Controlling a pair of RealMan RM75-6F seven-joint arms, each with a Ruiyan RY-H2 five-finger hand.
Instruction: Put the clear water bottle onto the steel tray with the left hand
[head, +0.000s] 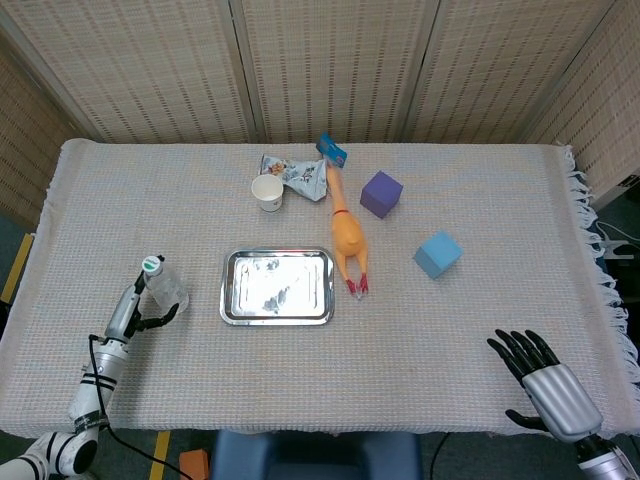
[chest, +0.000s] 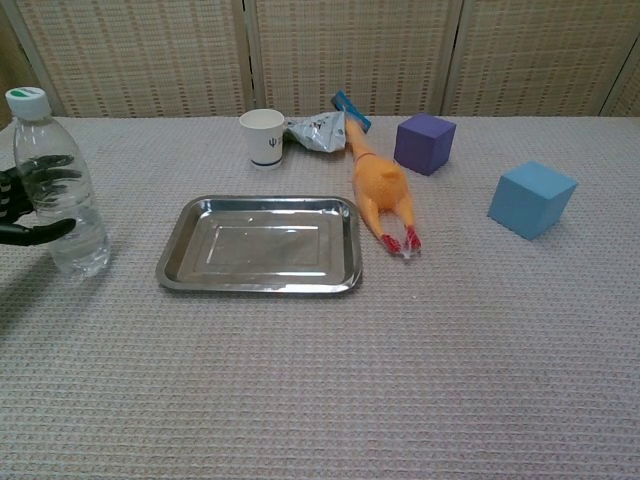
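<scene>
The clear water bottle (chest: 62, 205) with a green-white cap stands upright at the table's left, a short way left of the steel tray (chest: 258, 285). My left hand (chest: 18, 207) grips its middle from the left, fingers showing through the plastic and the thumb in front. In the head view the bottle (head: 165, 289) and left hand (head: 138, 314) sit left of the tray (head: 278, 321), which has nothing on it. The bottle's base rests on the cloth. My right hand (head: 545, 383) rests open, fingers spread, at the table's front right edge.
Beyond the tray are a white paper cup (chest: 262, 136) and a crumpled snack bag (chest: 318, 131). A rubber chicken (chest: 380, 188) lies along the tray's right side. A purple cube (chest: 424, 143) and a blue cube (chest: 532, 198) sit further right.
</scene>
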